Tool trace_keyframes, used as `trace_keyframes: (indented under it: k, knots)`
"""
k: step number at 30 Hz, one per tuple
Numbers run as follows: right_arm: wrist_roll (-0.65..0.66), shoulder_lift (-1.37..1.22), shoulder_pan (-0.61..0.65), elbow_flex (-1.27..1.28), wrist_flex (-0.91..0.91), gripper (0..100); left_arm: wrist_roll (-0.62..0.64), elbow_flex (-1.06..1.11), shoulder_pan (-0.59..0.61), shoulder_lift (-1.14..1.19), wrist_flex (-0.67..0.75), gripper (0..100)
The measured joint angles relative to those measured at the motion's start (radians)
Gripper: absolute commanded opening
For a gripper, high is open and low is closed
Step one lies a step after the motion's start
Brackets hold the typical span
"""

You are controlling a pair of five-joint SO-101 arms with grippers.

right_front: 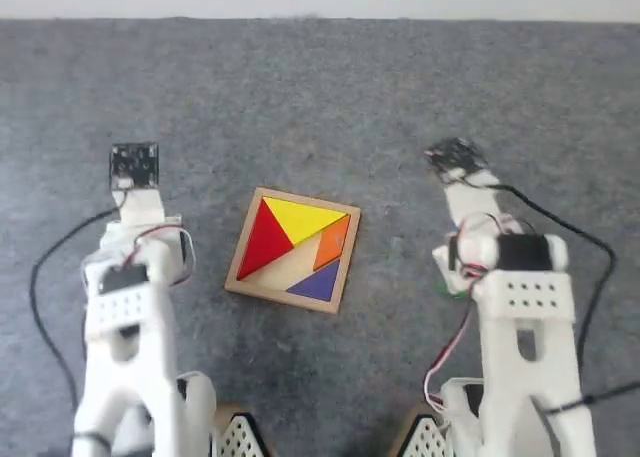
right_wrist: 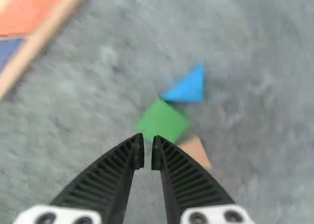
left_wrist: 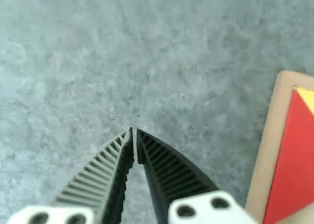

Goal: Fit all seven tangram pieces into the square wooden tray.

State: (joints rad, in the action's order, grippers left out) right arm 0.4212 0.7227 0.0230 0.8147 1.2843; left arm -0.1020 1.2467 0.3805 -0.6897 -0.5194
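Observation:
The square wooden tray [right_front: 238, 278] lies mid-table between my two arms. It holds a red triangle [right_front: 264, 243], a yellow triangle [right_front: 300, 218], an orange piece [right_front: 333, 244] and a purple piece [right_front: 318, 281]. My left gripper [left_wrist: 133, 132] is shut on nothing over bare carpet, a short way from the tray's side [left_wrist: 267, 150]. My right gripper [right_wrist: 147, 141] is slightly open and empty. Just past its tips lies a green square [right_wrist: 162, 120], with a blue triangle [right_wrist: 189, 87] beyond it and a tan piece [right_wrist: 196, 151] beside it. A sliver of the green square [right_front: 446, 288] peeks out by the right arm [right_front: 520, 277].
Grey carpet [right_front: 320, 97] covers the whole table. The left arm [right_front: 125, 287] stands left of the tray, with black cables trailing from both arms. A bare wooden patch [right_front: 268, 280] shows in the tray's near corner. The tray's corner [right_wrist: 44, 28] lies off to one side of the loose pieces.

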Motion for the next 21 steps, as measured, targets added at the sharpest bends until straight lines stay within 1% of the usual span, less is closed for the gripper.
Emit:
trace_keyframes:
  k: [4, 5, 7, 8, 9, 11, 14, 16, 19, 21]
  knots:
    - [0.005, 0.052, -0.147, 0.069, -0.011, 4.6, -0.043, 0.083, -0.003, -0.127, 0.009, 1]
    - [0.026, 0.054, -0.184, 0.072, -0.011, 4.6, -0.046, 0.089, -0.005, -0.144, 0.009, 1]
    - [0.063, 0.054, -0.244, 0.072, -0.011, 6.9, -0.049, 0.101, -0.005, -0.163, 0.009, 1]
    - [0.060, 0.052, -0.273, 0.072, -0.020, 9.1, -0.051, 0.101, -0.005, -0.166, 0.009, 1]
    - [0.038, 0.040, -0.298, 0.072, -0.032, 11.6, -0.052, 0.101, -0.008, -0.169, 0.009, 1]
    - [-0.051, -0.005, -0.322, 0.072, -0.066, 15.2, -0.055, 0.101, -0.026, -0.170, 0.009, 1]
    - [-0.230, -0.091, -0.307, 0.072, -0.091, 15.2, -0.055, 0.101, -0.051, -0.178, 0.006, 1]
    - [-0.281, -0.152, -0.262, 0.072, -0.101, 14.2, -0.075, 0.101, -0.054, -0.178, 0.006, 1]
    - [-0.318, -0.247, -0.193, 0.068, -0.103, 14.0, -0.101, 0.110, -0.052, -0.178, 0.006, 1]
    - [-0.393, -0.319, -0.158, 0.041, -0.114, 14.1, -0.107, 0.120, -0.052, -0.178, 0.006, 1]
